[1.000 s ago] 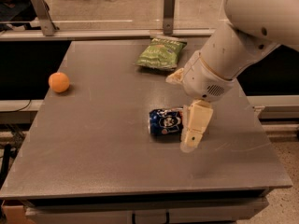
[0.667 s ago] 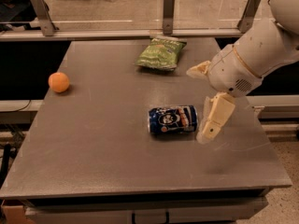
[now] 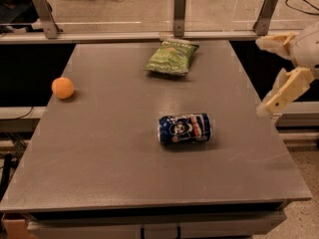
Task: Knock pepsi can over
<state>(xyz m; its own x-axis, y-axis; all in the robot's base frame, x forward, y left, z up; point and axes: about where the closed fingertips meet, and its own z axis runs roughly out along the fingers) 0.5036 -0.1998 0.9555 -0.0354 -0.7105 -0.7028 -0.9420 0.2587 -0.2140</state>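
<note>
While one pepsi can [image 3: 185,128] lies sideways, one end effector [image 3: 262,76] hovers far right.

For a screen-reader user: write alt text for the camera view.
A blue pepsi can lies on its side on the grey table; the open pincer hangs beyond its right edge, apart from the can. A green chip bag lies near the far edge, an orange ball at the left.

The dark blue pepsi can [image 3: 185,128] lies on its side just right of the table's [image 3: 99,173] centre, lengthwise left to right, round logo up, well apart from the spread-fingered gripper [image 3: 260,76] off the right edge.
</note>
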